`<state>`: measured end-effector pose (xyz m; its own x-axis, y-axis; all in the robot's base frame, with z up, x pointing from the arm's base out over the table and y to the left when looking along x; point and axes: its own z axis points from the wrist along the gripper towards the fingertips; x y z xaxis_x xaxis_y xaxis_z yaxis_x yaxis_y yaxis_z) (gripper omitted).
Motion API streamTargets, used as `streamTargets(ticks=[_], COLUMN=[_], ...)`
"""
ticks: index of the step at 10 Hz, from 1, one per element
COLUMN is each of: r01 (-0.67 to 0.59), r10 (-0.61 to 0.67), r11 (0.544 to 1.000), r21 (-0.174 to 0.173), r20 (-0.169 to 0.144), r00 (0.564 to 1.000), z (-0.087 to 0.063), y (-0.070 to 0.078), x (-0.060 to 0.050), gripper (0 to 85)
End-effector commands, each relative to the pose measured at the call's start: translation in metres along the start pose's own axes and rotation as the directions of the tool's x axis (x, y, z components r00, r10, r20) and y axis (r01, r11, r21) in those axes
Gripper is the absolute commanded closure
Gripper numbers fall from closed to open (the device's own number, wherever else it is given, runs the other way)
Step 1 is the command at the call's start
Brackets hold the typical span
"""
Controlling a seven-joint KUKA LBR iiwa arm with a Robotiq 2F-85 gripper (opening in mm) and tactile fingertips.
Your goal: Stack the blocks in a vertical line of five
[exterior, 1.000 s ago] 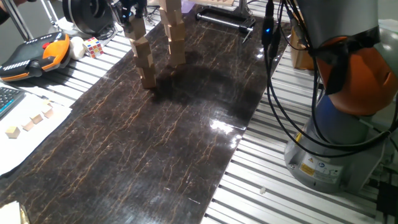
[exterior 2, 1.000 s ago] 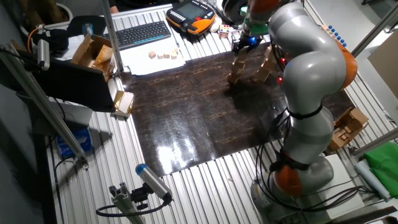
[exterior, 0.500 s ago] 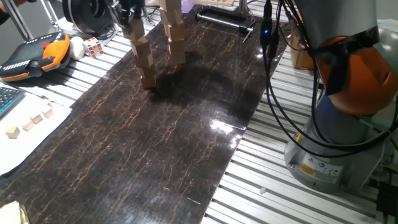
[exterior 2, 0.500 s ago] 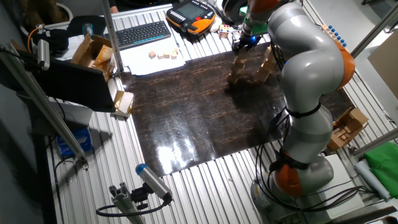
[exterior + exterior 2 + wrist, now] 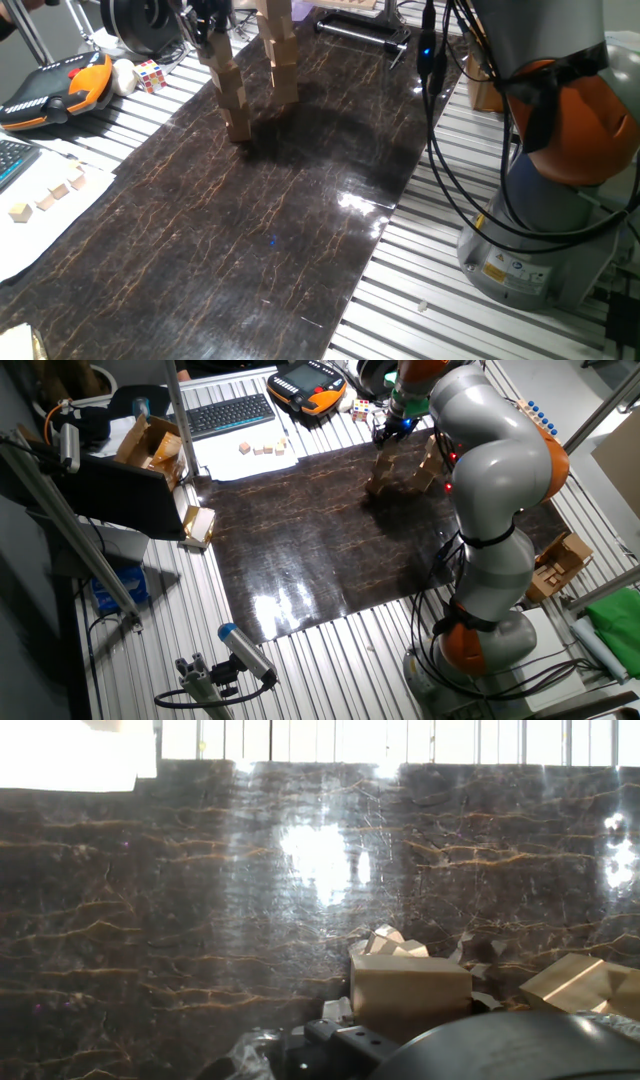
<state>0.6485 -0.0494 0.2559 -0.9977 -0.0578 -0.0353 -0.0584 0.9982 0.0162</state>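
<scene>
Where the counter [image 5: 560, 330] comes nearest in one fixed view, its ribbed metal slats carry the arm's grey base [image 5: 530, 230], and a dark marbled mat [image 5: 260, 230] runs away from there towards the far end. To the left of the mat, a row of tiny pale cubes [image 5: 48, 196] lies on white paper [image 5: 40, 225]. Further back on that side sit an orange and black pendant [image 5: 55, 88] and a Rubik's cube [image 5: 151, 74]. On the far part of the mat the blocks [image 5: 232, 88] stand as a leaning stack, its foot on the mat. A second column of wooden blocks [image 5: 280, 55] stands just beside it, slightly further back. The tool [image 5: 208, 22] sits at the top of the nearer stack, at the frame's upper edge; whether its fingers grip the top block or stand apart from it cannot be told. In the other fixed view the tool [image 5: 392, 426] again meets the stack's top, too small to judge. In the hand view a pale block top [image 5: 410, 990] fills the lower middle, with more blocks above and beside it in the frame.
</scene>
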Motion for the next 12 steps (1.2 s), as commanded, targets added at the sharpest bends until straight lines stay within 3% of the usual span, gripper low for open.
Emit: streamTargets(ticks=[1, 12], r01=[0.022, 0.035], r10=[-0.022, -0.035], r11=[1.000, 0.999], r21=[0.009, 0.015], r20=[0.002, 0.005], r00=[1.000, 0.999], z=[0.0017, 0.0088], y=[-0.0009, -0.0033], x=[-0.0005, 0.0022], gripper=[83.7, 84.0])
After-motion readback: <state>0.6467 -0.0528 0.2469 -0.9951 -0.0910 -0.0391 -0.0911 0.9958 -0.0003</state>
